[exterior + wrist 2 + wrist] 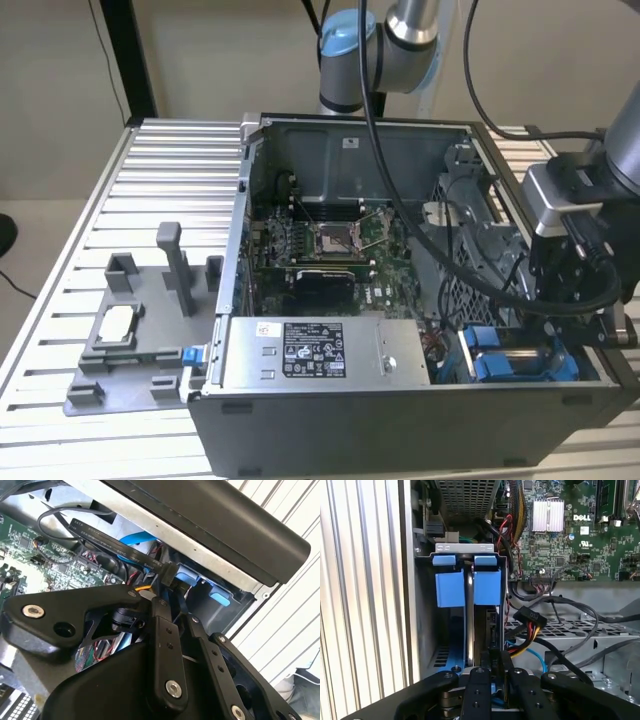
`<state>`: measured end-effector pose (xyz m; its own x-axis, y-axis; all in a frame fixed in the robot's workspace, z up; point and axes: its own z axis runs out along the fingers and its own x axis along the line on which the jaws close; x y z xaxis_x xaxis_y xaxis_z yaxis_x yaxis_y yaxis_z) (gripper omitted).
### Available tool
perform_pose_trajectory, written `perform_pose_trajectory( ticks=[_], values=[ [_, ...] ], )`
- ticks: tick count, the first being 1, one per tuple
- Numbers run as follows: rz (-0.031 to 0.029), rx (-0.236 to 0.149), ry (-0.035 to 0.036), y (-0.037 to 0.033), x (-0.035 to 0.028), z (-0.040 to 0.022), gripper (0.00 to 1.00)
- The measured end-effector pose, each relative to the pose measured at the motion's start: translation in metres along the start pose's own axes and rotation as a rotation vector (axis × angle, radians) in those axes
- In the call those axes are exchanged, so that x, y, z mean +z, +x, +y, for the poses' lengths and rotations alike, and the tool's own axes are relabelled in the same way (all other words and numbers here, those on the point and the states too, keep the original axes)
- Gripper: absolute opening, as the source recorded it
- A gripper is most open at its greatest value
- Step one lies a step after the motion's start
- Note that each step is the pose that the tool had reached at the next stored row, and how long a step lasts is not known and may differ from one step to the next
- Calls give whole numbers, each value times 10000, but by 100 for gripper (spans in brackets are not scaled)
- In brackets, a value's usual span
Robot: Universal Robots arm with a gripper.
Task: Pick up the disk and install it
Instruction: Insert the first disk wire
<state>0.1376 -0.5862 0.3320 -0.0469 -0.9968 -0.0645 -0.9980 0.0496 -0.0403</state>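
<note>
The disk (486,585) stands on edge in the drive bay at the front corner of the open computer case (400,400), on the exterior view's right. Its blue carrier end (500,362) shows just below my gripper (552,338). In both wrist views my gripper (493,662) reaches down into the bay. Its two black fingers are drawn close together on the disk's near end. From the other side, the gripper (175,600) points at the blue carrier tab (187,575). The disk's label face is hidden.
A second blue carrier (445,587) sits in the slot beside the disk. Black, red and yellow cables (530,617) crowd the bay's inner side. The grey power supply box (315,350) and motherboard (330,240) lie within the case. A grey fixture (130,330) holds a silver chip (118,322).
</note>
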Motion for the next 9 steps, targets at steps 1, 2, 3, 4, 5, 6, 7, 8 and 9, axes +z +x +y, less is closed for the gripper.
perform_pose_trajectory(
  ticks=[1,2,3,4,5,6,7,8,9],
  values=[
    [32,9,2,0,7,0,0],
    [52,13,3,1,14,0,0],
    [57,16,3,1,18,1,0],
    [55,17,3,2,19,1,0],
    [55,17,3,1,20,1,0],
    [54,18,3,1,20,1,0],
    [55,18,3,1,20,1,0],
    [55,18,3,1,20,1,0],
    [55,18,4,1,20,1,0]
  ],
)
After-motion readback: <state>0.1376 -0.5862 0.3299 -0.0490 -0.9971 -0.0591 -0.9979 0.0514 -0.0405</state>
